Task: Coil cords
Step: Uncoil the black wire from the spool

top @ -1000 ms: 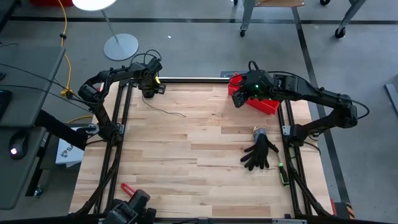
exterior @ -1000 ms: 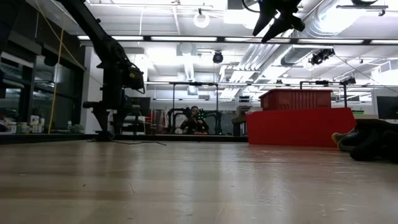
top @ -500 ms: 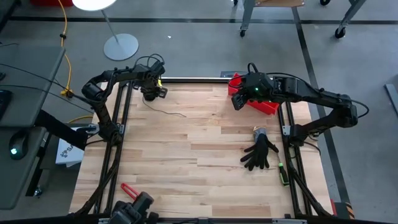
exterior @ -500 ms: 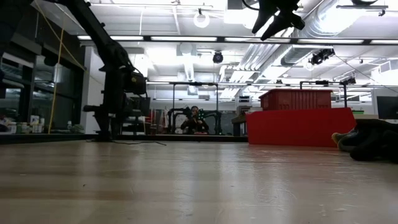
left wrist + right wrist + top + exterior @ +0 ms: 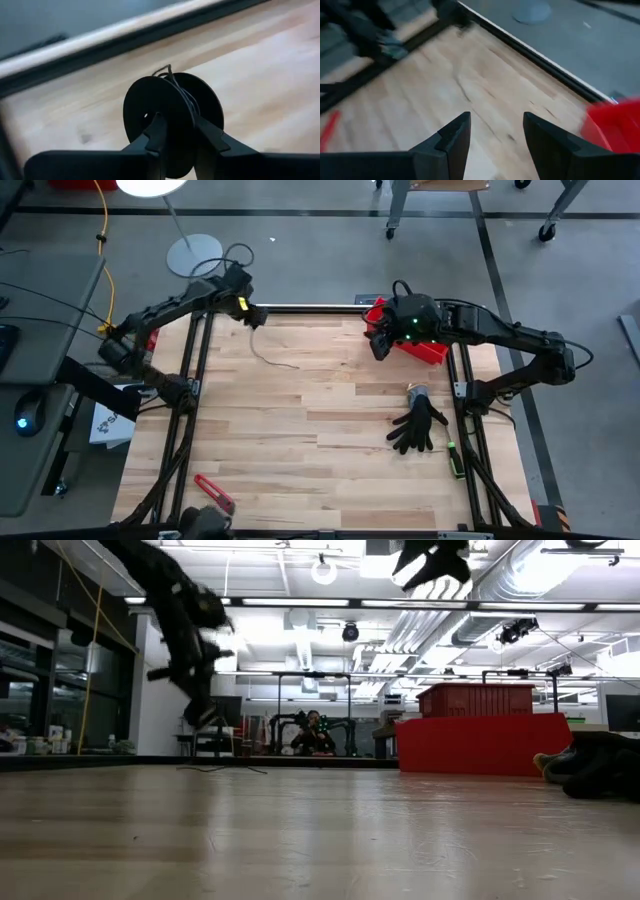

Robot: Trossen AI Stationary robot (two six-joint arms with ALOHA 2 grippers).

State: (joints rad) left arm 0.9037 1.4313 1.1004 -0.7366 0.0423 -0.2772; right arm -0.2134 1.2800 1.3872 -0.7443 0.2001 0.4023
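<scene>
Wooden worktop (image 5: 300, 440): left end effector (image 5: 177, 132) clamped on black spool (image 5: 172, 117), thin cord (image 5: 268, 357) trailing; right end effector (image 5: 492, 132) spread, near red bin (image 5: 425, 348).

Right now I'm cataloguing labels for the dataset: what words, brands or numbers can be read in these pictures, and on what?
None can be read.
Small round black spool in the left claw: no label shows.
Red plastic bin: no lettering visible.
Black glove: no print visible.

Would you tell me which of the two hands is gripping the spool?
The left hand, at the table's far-left corner, pinches the black spool; the right hand is open and empty.
</scene>
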